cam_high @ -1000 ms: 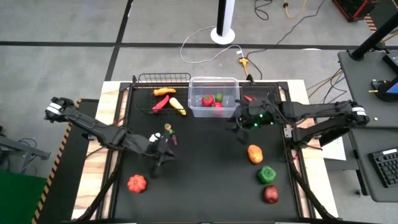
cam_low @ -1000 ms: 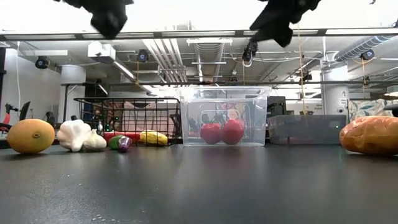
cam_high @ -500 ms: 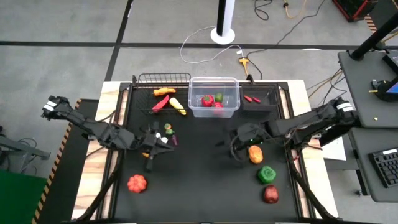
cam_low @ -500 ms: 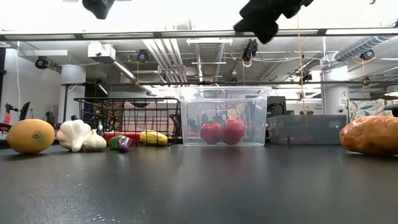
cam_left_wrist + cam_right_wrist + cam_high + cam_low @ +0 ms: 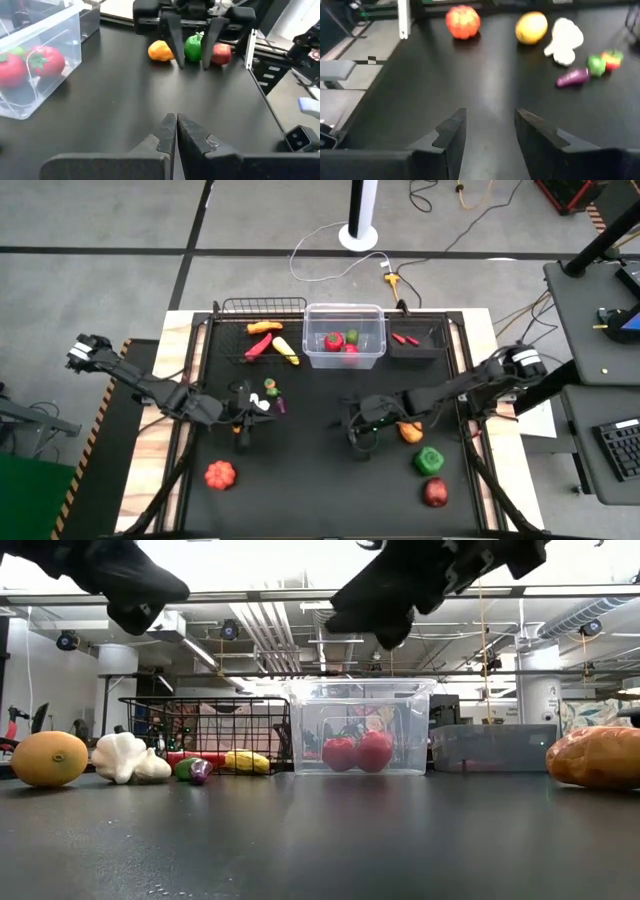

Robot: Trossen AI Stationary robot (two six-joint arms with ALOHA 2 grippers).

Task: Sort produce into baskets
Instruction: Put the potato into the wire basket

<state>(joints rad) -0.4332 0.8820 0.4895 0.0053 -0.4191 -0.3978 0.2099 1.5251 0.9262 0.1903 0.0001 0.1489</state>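
While both arms hang over the middle of the black table (image 5: 320, 480), we judge that we are between two picks – no piece is in either gripper. Our left gripper (image 5: 175, 131) is clenched with its fingers pressed together and empty, near the white garlic (image 5: 566, 40). Our right gripper (image 5: 489, 131) has its fingers partly apart with nothing between them, high over bare table, just beside the orange fruit (image 5: 410, 430).

Three containers stand along the far edge. We count three pieces in the black wire basket (image 5: 262, 307), about three in the clear bin (image 5: 345, 337), where two red tomatoes (image 5: 358, 752) show plainly, and two red chillies (image 5: 404, 338) in the dark tray (image 5: 415, 345).

Loose on the table we count three pieces at the right: the orange fruit, a green pepper (image 5: 429, 461) and a red fruit (image 5: 435, 492). At the left lies an orange pumpkin (image 5: 220, 474) and a small group around the garlic – a yellow fruit (image 5: 531, 28), a purple piece (image 5: 572, 77) and a small green and red one (image 5: 602, 61).

For the next move, the right gripper probably needs to open wider, come over the orange fruit and close on it.
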